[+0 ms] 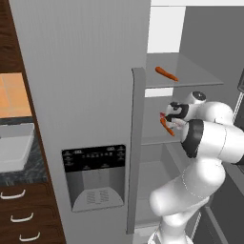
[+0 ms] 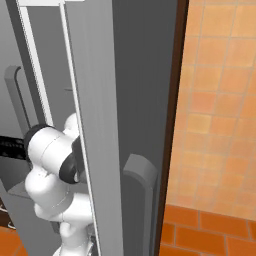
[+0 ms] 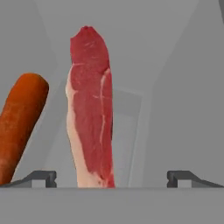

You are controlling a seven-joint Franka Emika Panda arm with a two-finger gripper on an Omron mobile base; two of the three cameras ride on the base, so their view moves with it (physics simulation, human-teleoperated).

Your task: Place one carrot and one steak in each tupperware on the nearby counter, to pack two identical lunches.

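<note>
Red-pink steak (image 3: pixel 91 109) stands on edge between the spread fingertips of the gripper (image 3: pixel 111 177), which is wide open and grips nothing, with a carrot (image 3: pixel 19 124) just to its left. From the left base view the gripper (image 1: pixel 167 116) reaches into the open fridge (image 1: pixel 86 95) at the middle shelf (image 1: pixel 157 139), beside that carrot (image 1: pixel 167 127). Another carrot (image 1: pixel 166 73) lies on the shelf above (image 1: pixel 200 76), and a pale tupperware (image 1: pixel 14 145) sits on the worktop (image 1: pixel 28 169) at far left.

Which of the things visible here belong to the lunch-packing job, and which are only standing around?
Belonging to the job:
steak ahead of the open claw
carrot beside it
second carrot on the upper fridge shelf
tupperware on the counter

Only standing around:
fridge door
dispenser panel
drawer handles
</note>
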